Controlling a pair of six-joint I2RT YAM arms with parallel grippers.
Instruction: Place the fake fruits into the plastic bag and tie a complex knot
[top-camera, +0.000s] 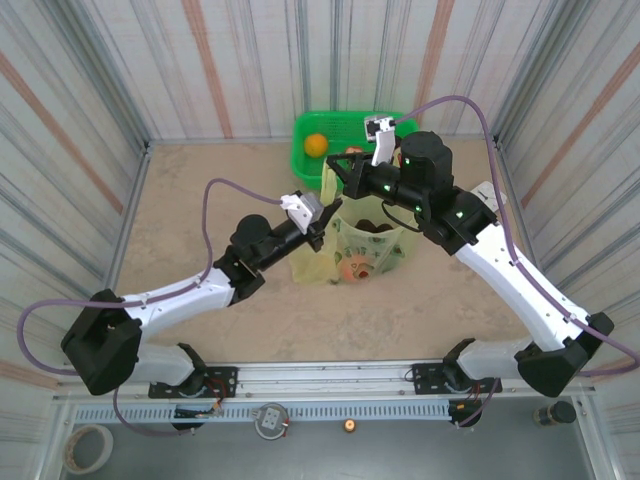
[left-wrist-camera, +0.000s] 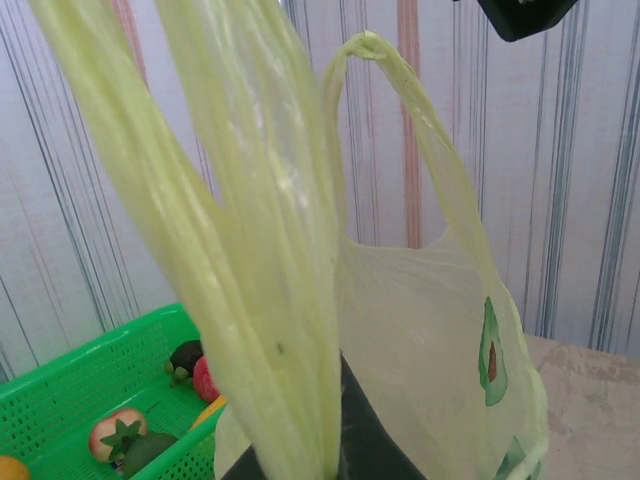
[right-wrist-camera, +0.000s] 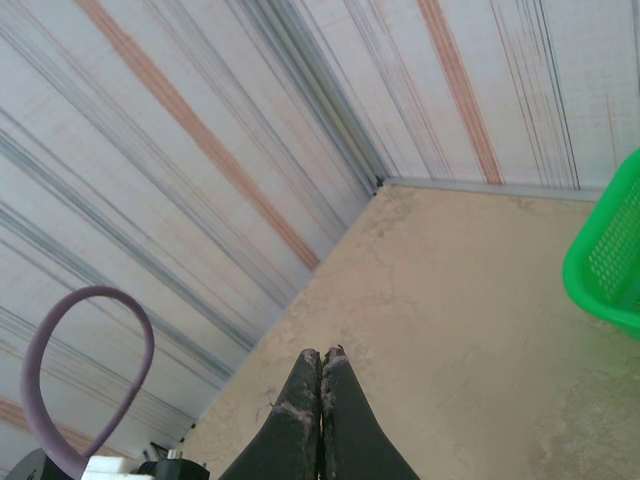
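The plastic bag (top-camera: 390, 250) is pinched by one handle in the left gripper (top-camera: 321, 235), the right gripper (right-wrist-camera: 321, 353) being clenched empty.

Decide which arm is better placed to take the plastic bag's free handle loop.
Right, probably. The right claw is shut on nothing near the free handle loop, while the left claw is clamped on the other handle of the plastic bag.
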